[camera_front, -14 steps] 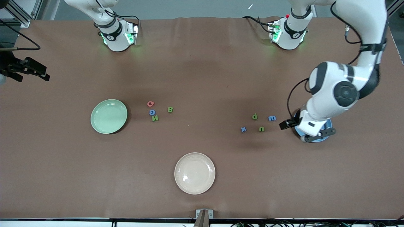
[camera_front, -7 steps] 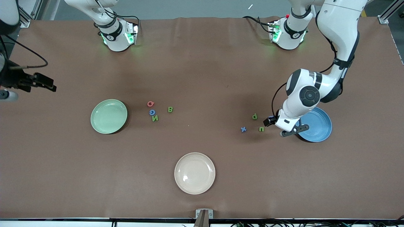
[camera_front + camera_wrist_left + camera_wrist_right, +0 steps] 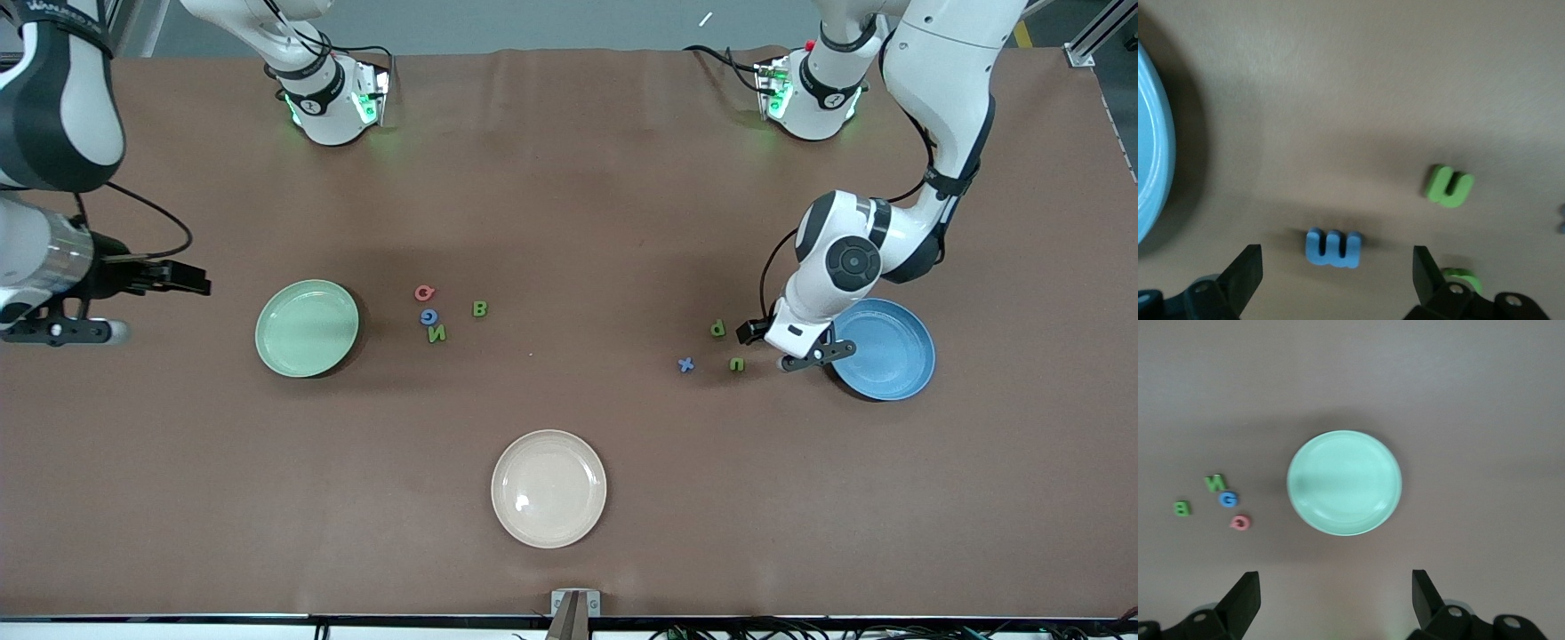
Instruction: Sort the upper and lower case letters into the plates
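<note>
We count three plates, with our wide-open left gripper (image 3: 1337, 280) over the small blue foam letter m (image 3: 1333, 247) beside the round blue plate (image 3: 889, 351), and our right gripper (image 3: 1337, 603) wide open too.

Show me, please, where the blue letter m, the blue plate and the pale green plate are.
blue letter m (image 3: 1333, 247), left wrist view, middle stroke.
blue plate (image 3: 898, 351), front view, bare inner floor.
pale green plate (image 3: 307, 328), front view, centre.

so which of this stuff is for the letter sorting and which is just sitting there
For the job:
- capitals Q, G, N, B
- small p, n, x, m
- green plate
- blue plate

Lying about:
- cream plate
</note>
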